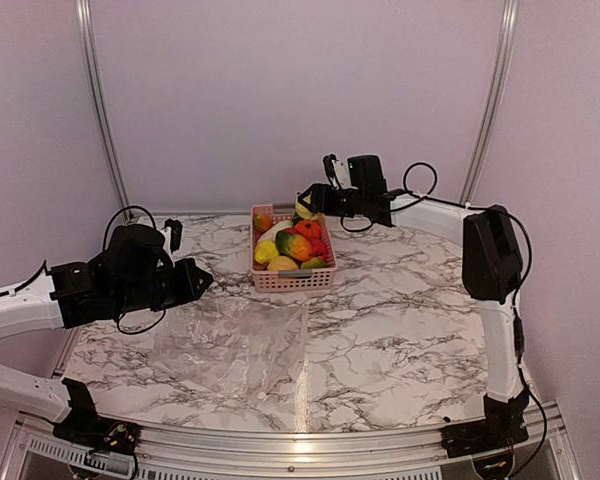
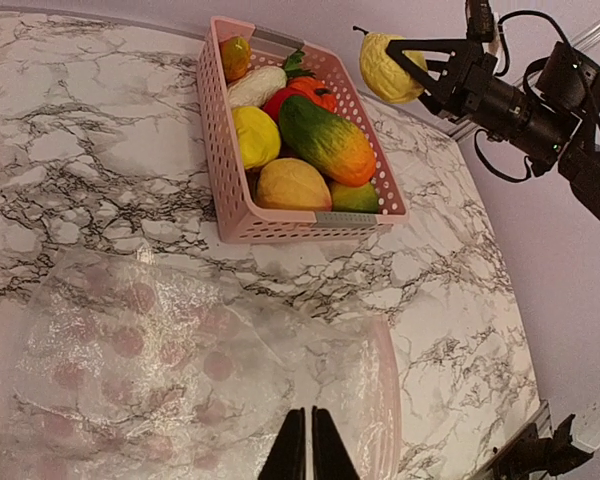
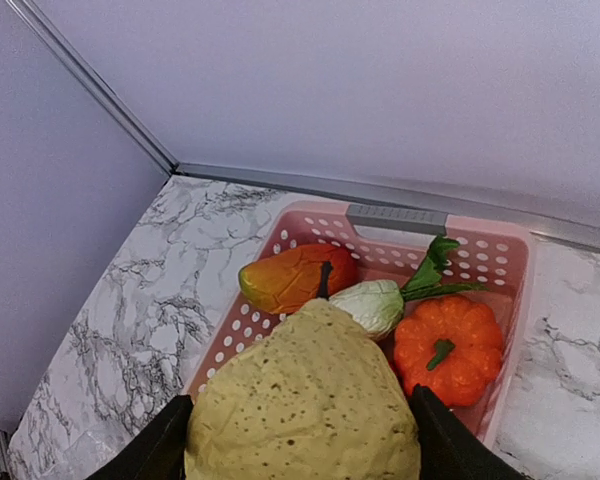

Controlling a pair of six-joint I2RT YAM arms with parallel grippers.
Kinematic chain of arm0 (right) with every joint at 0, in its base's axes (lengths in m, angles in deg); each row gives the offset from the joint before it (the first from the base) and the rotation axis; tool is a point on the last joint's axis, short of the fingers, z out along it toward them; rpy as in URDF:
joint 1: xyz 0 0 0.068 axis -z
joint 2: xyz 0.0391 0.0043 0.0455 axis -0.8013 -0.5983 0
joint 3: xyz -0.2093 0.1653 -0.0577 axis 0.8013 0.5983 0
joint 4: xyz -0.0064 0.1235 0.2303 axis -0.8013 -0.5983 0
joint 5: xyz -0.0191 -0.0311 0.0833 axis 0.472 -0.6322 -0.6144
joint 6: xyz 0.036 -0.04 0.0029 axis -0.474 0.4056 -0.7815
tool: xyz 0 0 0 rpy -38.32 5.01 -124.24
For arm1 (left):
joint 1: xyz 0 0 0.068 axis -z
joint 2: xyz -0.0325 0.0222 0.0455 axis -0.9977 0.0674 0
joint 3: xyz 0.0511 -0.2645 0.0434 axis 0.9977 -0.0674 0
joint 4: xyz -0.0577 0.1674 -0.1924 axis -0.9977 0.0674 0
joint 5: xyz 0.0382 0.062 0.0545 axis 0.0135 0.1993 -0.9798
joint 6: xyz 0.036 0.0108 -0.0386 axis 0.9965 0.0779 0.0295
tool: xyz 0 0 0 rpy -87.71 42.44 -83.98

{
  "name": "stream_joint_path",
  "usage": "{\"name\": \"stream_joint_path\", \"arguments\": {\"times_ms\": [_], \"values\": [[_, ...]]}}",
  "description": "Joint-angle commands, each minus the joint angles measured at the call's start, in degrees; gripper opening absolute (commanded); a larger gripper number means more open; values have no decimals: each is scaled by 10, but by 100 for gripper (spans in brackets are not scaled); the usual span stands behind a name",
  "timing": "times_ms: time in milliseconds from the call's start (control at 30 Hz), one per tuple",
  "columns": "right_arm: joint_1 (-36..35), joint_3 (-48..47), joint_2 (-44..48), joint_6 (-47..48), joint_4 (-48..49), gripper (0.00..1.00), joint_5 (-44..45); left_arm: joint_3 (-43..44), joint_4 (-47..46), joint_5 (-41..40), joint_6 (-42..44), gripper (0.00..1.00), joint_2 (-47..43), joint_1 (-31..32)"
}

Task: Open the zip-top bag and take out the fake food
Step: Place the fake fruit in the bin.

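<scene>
The zip-top bag (image 1: 235,345) lies flat and crumpled on the marble table, its pinkish zip strip (image 2: 388,390) along the right edge. I see no food inside it. My left gripper (image 2: 308,442) hovers over the bag with its jaws shut and empty; from above it (image 1: 202,278) hangs left of the basket. Fake food fills the pink basket (image 2: 310,225): a green-orange mango (image 2: 325,138), a lemon (image 2: 255,135), a white radish (image 3: 375,305) and a pumpkin (image 3: 448,345). My right gripper (image 3: 300,445) is shut on a yellow pear (image 3: 305,400), held above the basket's far end (image 1: 305,207).
The lilac back wall and its metal rails (image 1: 98,100) stand close behind the basket. The right arm's upright link (image 1: 492,255) and loose cables (image 1: 420,180) occupy the right side. The table's front edge (image 1: 300,435) runs just past the bag.
</scene>
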Motion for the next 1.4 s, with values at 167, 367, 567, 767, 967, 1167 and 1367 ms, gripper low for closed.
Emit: {"name": "stream_joint_path", "arguments": {"times_ms": [167, 367, 567, 767, 967, 1167, 1367], "values": [[15, -138, -128, -12, 26, 55, 6, 16, 52, -24, 12, 5, -50, -5], [18, -175, -174, -9, 16, 63, 11, 18, 55, -25, 13, 6, -62, -7], [18, -176, -185, -11, 13, 76, 5, 18, 56, -26, 14, 10, -70, -8], [18, -177, -178, -1, 0, 86, 8, 19, 53, -24, 19, 15, -76, -9], [18, -174, -160, 9, -18, 98, 17, 20, 49, -21, 25, 24, -81, -12], [18, -172, -132, 22, -42, 99, 31, 21, 42, -19, 33, 43, -83, -17], [17, -170, -98, 43, -67, 99, 55, 23, 29, -13, 38, 51, -81, -21]]}}
